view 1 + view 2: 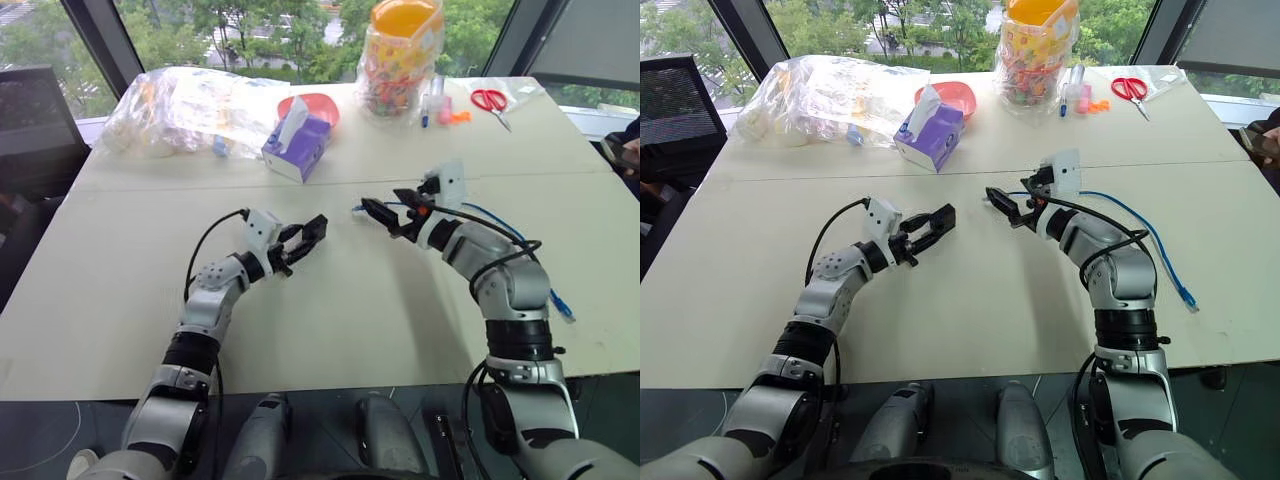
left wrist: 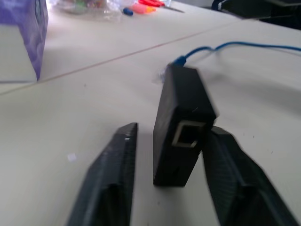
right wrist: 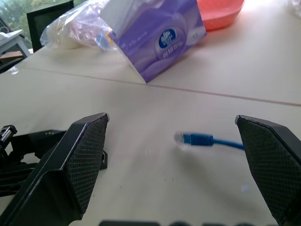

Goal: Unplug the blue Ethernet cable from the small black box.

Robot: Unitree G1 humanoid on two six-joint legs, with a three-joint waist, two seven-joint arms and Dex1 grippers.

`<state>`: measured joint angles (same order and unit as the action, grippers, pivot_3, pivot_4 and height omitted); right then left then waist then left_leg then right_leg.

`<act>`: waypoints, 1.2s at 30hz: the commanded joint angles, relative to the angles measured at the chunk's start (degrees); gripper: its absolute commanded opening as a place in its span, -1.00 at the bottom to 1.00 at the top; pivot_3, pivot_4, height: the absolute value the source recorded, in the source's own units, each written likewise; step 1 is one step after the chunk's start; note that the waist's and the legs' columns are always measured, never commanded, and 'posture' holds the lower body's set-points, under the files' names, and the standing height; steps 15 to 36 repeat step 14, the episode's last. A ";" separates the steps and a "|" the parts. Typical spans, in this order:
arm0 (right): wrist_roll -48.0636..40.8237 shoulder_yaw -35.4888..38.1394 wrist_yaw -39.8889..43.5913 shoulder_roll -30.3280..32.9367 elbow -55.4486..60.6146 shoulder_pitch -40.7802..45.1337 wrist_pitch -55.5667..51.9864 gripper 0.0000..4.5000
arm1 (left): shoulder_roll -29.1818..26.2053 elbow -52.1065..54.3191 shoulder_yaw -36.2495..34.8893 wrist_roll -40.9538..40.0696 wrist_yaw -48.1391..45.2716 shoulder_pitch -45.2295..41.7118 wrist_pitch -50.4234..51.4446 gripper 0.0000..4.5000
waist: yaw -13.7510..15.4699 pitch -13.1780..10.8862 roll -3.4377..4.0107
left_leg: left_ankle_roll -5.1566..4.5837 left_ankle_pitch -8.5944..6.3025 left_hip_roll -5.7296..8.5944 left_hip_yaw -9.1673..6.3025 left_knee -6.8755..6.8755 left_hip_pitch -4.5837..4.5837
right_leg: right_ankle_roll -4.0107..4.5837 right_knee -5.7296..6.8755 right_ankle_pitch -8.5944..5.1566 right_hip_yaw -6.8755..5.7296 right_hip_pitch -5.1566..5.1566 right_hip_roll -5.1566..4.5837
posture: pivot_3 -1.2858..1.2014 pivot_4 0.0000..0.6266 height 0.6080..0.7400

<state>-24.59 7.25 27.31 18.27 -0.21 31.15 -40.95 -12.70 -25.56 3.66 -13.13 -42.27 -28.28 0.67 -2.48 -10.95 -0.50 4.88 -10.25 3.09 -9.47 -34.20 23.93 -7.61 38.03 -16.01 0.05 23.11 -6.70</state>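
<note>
The small black box (image 2: 181, 122) stands on end between the fingers of my left gripper (image 1: 305, 238), its empty port facing the wrist camera. There is a gap between the box and one finger (image 2: 113, 165), and the jaws look open around it. The blue Ethernet cable (image 1: 1140, 225) lies on the table, running from my right arm toward the table's right edge. Its plug (image 3: 193, 139) rests free on the tabletop, apart from the box. My right gripper (image 3: 171, 120) is wide open above the table just short of that plug, with nothing in it.
A purple tissue box (image 1: 297, 145), a red bowl (image 1: 318, 103) and a clear plastic bag (image 1: 190, 105) sit at the back left. At the back right are a jar of sweets (image 1: 403, 60), markers (image 1: 440, 110) and red scissors (image 1: 490, 100).
</note>
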 commanded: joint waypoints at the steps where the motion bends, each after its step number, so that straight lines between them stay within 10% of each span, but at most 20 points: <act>1: -1.32 0.28 -0.10 -0.01 3.62 -0.90 -0.40 1.00 | -0.66 1.47 -0.84 -0.15 -0.59 0.61 -0.96 0.69 | 0.00 0.00 0.00 | 0.00 0.00 0.00 0.00 0.00 0.00 | 0.00 0.00 0.00 0.00 0.00 0.00 | 0.03 -0.52 0.80; 3: -1.45 0.25 0.28 0.57 4.68 -2.62 -0.60 1.00 | -1.48 3.32 -1.53 -0.72 -0.77 1.54 -0.12 1.00 | 0.01 0.00 0.00 | 0.00 0.00 0.00 -0.01 0.00 0.00 | 0.00 0.00 0.00 0.00 0.00 0.00 | 0.03 -0.52 0.80; 14: 2.70 -1.30 -1.17 1.87 12.54 -13.83 5.39 1.00 | -9.52 21.47 -9.39 -6.15 2.29 11.42 12.14 1.00 | 0.07 0.00 0.00 | 0.00 0.00 -0.02 -0.01 0.03 -0.01 | 0.01 0.00 -0.01 0.01 0.02 0.00 | 0.03 -0.52 0.80; 36: 2.70 -1.30 -1.17 1.87 12.54 -13.83 5.39 1.00 | -9.52 21.47 -9.39 -6.15 2.29 11.42 12.14 1.00 | 0.07 0.00 0.00 | 0.00 0.00 -0.02 -0.01 0.03 -0.01 | 0.01 0.00 -0.01 0.01 0.02 0.00 | 0.03 -0.52 0.80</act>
